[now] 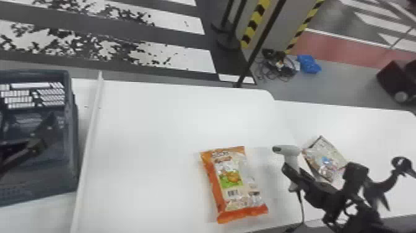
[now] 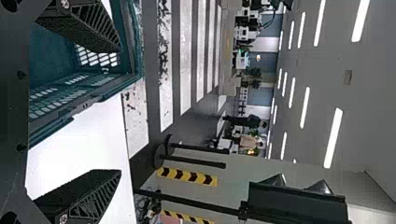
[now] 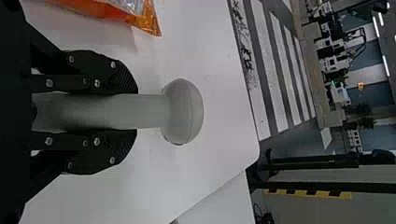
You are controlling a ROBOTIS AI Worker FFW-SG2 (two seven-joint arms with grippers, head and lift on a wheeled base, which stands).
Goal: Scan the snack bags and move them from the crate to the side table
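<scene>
At the far left sits the blue-grey crate (image 1: pixel 72 124), with the left gripper (image 2: pixel 119 111) over it, its fingers spread wide and nothing between them. Farther right, on the white table (image 1: pixel 148 130), lies the orange snack bag (image 1: pixel 236 178), flat, barcode (image 1: pixel 232 193) up. It should be light and crushable, slick outside and likely brittle inside (a hard squeeze would probably break the contents), so a gentle grip across its sides looks best. Just beside it, the right gripper (image 3: pixel 135 111) pinches the grey scanner (image 1: pixel 291 151) by its stiff-looking handle (image 3: pixel 149 111). Rightmost, on the side table (image 1: pixel 371 130), rests the pale snack bag (image 1: pixel 325 155). Counted left to right: one crate, one orange snack bag, one grey scanner, one pale snack bag; whether the crate holds more, I cannot tell.
</scene>
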